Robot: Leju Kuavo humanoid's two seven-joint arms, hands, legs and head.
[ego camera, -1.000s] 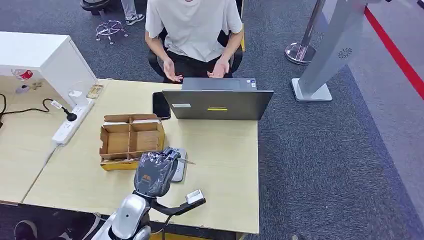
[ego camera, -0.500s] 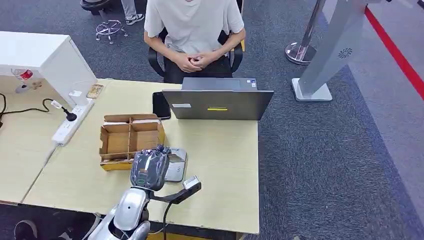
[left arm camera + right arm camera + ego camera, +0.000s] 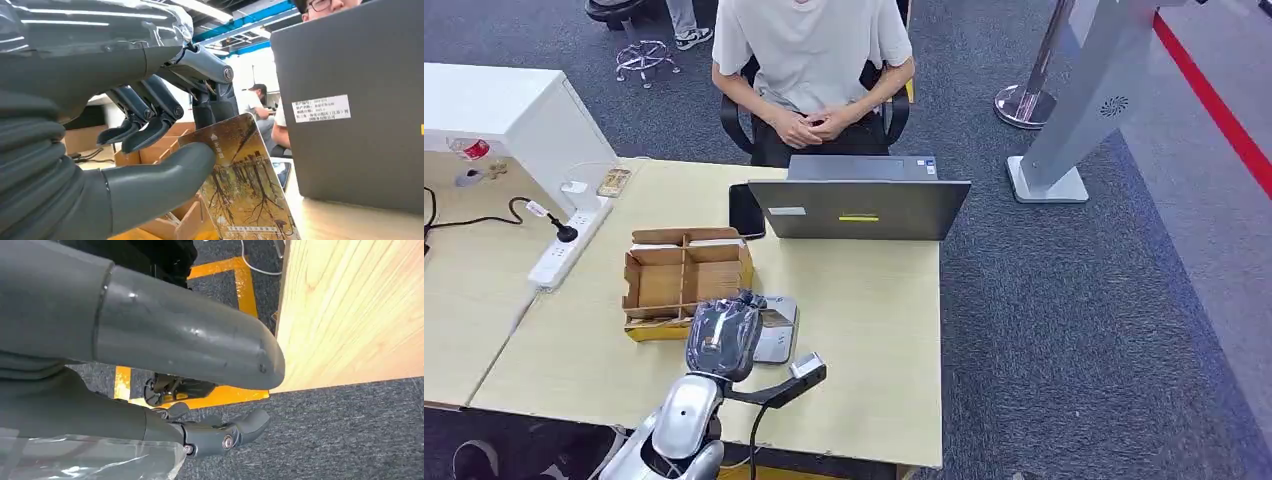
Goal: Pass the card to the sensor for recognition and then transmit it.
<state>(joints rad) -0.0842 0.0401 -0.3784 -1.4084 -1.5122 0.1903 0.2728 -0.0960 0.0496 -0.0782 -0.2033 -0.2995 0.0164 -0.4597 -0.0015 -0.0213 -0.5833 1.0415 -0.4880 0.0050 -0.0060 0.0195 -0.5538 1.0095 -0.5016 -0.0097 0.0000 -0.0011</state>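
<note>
My left hand point(image 3: 722, 338) hovers low over the front of the wooden table point(image 3: 864, 330), right beside a small grey sensor point(image 3: 779, 340) and partly covering it. In the left wrist view this hand point(image 3: 100, 125) pinches a card point(image 3: 240, 185) with an autumn-tree picture between its thumb and fingers, the card tilted on edge. My right hand point(image 3: 150, 355) hangs beside the table edge over the carpet and holds nothing, its fingers point(image 3: 220, 435) apart from the thumb.
A cardboard card box point(image 3: 686, 278) with compartments sits just behind the left hand. A grey laptop point(image 3: 859, 205) stands at the far table edge, with a seated person point(image 3: 809, 60) behind it, hands clasped. A power strip point(image 3: 564, 250) lies to the left.
My left hand with the card has drawn slightly back and to the left over the sensor. The person's hands, apart a second ago, are now clasped.
</note>
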